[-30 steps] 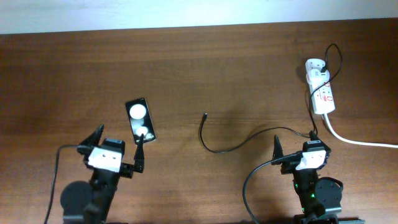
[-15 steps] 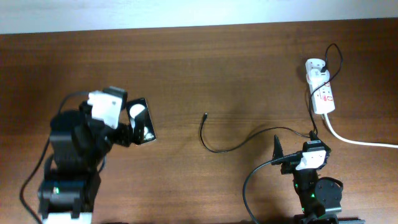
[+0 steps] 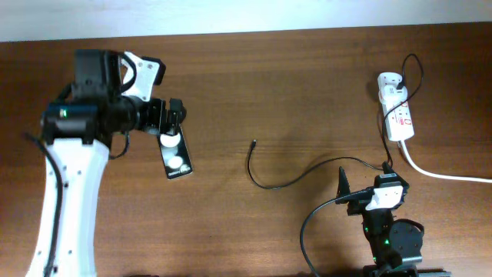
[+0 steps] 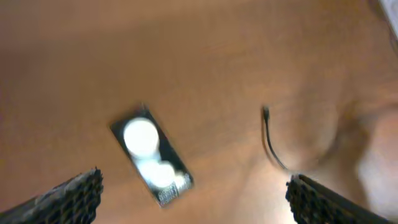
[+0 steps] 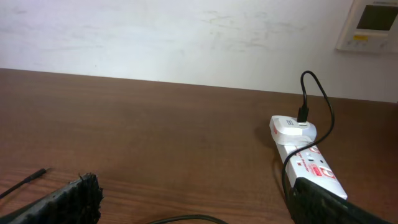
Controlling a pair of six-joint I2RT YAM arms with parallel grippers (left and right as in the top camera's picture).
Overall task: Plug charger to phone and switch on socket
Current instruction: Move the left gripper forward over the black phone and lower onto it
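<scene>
The black phone lies face up on the wooden table, with lamp glare on its glass. My left gripper hovers above its far end, open and empty. In the left wrist view the phone lies below and between the spread fingers. The charger's thin black cable curls mid-table, with its plug tip free. Its white adapter sits in the white socket strip at the far right. My right gripper rests open near the front edge, and the socket shows ahead of it.
The socket's thick white cord runs off the right edge. A white wall with a wall panel stands behind the table's far edge. My left arm stretches along the left side.
My left arm has risen from its rest at the front and swung forward, so its gripper now hangs over the phone's far end. The right arm, cable and phone have not moved.
</scene>
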